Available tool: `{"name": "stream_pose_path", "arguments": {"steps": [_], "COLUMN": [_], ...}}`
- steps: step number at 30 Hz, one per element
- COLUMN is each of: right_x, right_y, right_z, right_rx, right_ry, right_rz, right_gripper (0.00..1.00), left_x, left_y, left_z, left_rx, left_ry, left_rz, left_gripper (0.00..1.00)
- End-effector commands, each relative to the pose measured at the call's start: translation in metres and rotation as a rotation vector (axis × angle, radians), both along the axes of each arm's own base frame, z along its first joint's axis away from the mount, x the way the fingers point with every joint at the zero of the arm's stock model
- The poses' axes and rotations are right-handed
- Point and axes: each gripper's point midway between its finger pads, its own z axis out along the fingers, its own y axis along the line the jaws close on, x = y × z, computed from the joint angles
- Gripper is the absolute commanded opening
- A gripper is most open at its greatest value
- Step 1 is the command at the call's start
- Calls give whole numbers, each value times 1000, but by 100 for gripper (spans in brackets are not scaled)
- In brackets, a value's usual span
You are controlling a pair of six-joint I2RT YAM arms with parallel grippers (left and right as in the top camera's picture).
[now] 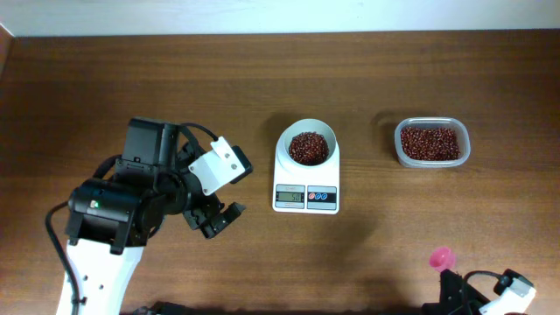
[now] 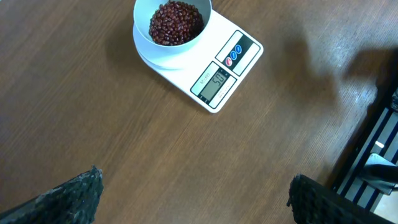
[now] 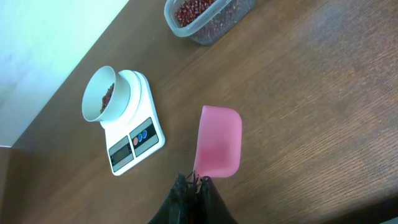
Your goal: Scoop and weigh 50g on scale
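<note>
Scoop (image 3: 217,142) clamped in right tool (image 3: 194,182); left tool (image 1: 215,219) wide

Wooden table (image 1: 175,79): scale (image 1: 305,199), bean tub (image 3: 214,30).

Table (image 1: 437,70) matt wood; scale (image 1: 285,175) smooth white plastic; scoop (image 3: 217,140) pink plastic.

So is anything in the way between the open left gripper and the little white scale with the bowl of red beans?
No, nothing visible. Only bare brown wooden table lies between the left gripper and the small white digital scale.
</note>
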Motion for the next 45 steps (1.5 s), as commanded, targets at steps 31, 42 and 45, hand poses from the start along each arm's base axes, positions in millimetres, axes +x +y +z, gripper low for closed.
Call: {"name": "stream_pose_path", "arguments": {"steps": [31,42,45], "right_x": [97,77,76], "right_y": [-3,8,12], "right_z": [-122,-165,-165], "right_rx": [218,226,240], "right_ry": [48,329,339], "right_rz": [-207,-189,-175], "right_gripper": [27,65,99], "left_x": [-1,-1,-1], "left_y": [-1,-1,-1], "left_z": [-1,-1,-1], "left_rx": [-5,-5,-5], "left_ry": [-4,-4,-4], "left_rz": [-17,-17,-17], "left_gripper": [99,99,99]}}
